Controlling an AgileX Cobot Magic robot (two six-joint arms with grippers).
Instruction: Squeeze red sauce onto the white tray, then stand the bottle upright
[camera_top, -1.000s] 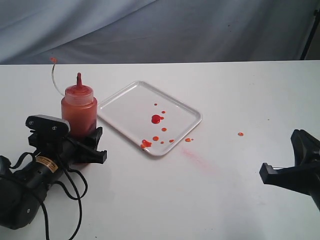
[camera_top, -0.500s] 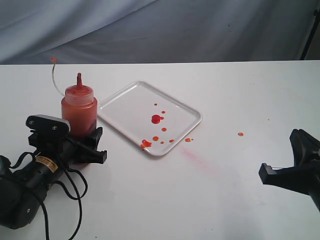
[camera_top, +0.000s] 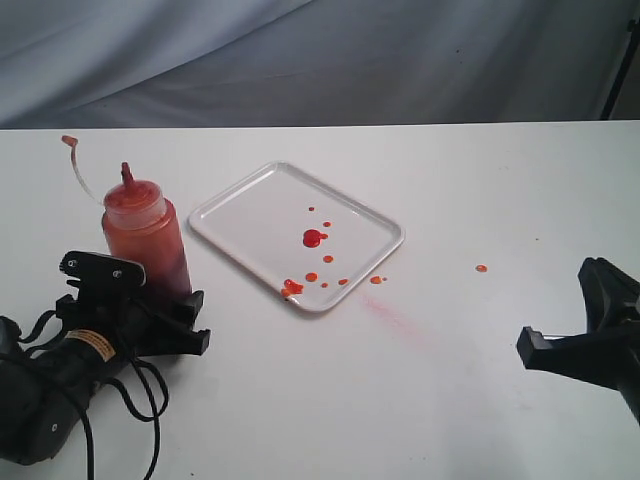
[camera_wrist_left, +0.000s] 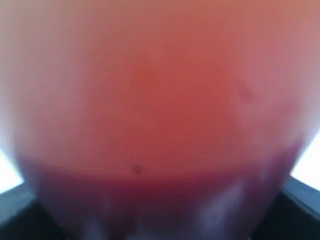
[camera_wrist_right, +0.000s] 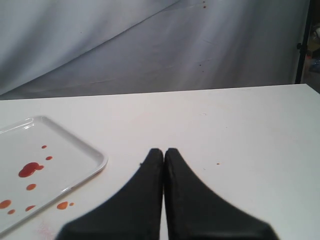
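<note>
On the table (camera_top: 450, 180) just left of the white tray (camera_top: 240, 205), the bottle (camera_top: 145, 240) is grasped low on its body between the left gripper's (camera_top: 150, 300) jaws, leaning slightly away from the tray, nozzle up; the right gripper (camera_wrist_right: 164, 155) is clenched empty, well apart.

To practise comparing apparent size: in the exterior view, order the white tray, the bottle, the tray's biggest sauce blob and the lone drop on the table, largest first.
1. white tray
2. bottle
3. biggest sauce blob
4. lone drop
Bottle is nearer the camera, yet the tray looks larger.
</note>
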